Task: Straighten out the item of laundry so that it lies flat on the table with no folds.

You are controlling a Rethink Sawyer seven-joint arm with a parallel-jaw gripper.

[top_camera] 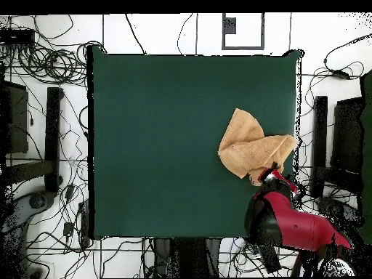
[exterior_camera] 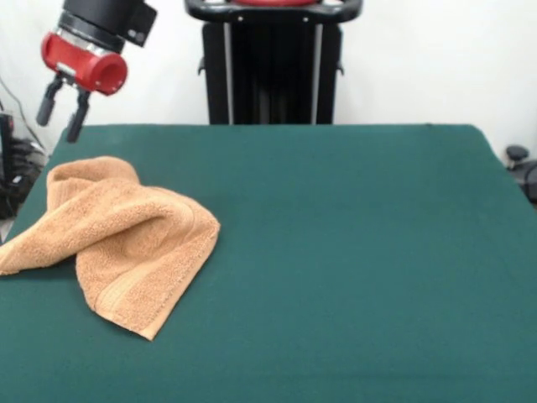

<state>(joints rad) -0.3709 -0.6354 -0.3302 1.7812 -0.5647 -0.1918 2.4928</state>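
The orange-tan towel [exterior_camera: 117,239] lies crumpled on the left part of the green table [exterior_camera: 352,252]. It is folded over itself, and one corner reaches the table's left edge. A woven band shows along its near fold. In the overhead view the towel [top_camera: 251,145] sits by the table's [top_camera: 160,138] right edge. My gripper [exterior_camera: 57,126] hangs above the far left corner, behind and above the towel, not touching it. Its two black fingers [exterior_camera: 77,117] stand apart with nothing between them. In the overhead view the gripper [top_camera: 270,175] is at the towel's lower edge.
The black pedestal [exterior_camera: 273,63] stands at the far side. My red arm [top_camera: 294,221] reaches in from the bottom right of the overhead view. Cables [top_camera: 51,62] and black stands [top_camera: 52,138] lie on the floor around the table.
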